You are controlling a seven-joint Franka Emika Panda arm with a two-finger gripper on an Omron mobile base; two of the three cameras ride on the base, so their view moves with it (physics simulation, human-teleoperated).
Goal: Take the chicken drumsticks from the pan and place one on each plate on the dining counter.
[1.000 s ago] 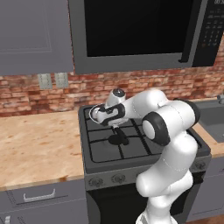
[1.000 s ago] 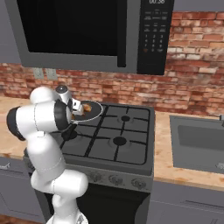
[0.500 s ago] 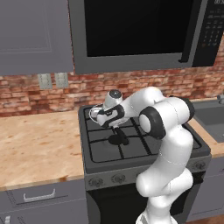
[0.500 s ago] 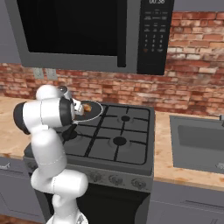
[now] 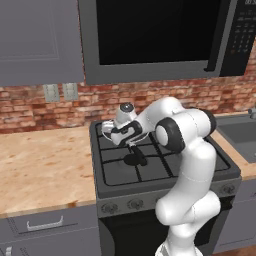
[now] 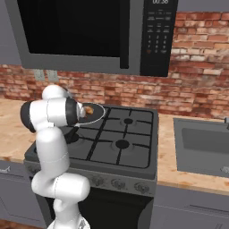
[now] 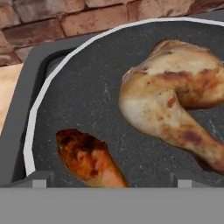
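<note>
The pan (image 7: 87, 87), dark with a light rim, sits on the stove's back left burner (image 6: 99, 111). Two chicken drumsticks lie in it: a large pale golden one (image 7: 170, 105) and a smaller, darker one (image 7: 87, 159). My gripper (image 7: 111, 181) hovers close above the pan, open, with the smaller drumstick between its fingertips (image 7: 39, 178). In the left base view the hand (image 5: 120, 131) covers most of the pan. A drumstick (image 6: 89, 110) peeks out beside the arm in the right base view. The plates and the dining counter are out of view.
The black stove (image 5: 150, 167) has grates and front knobs. A microwave (image 5: 155, 35) hangs low over it. A brick wall (image 6: 188, 94) is behind. A wood-look worktop (image 5: 40, 170) lies to the left and a sink (image 6: 201, 143) to the right.
The arm's elbow has swung left and the hand has settled a little lower over the pan. The jaws have stayed open.
</note>
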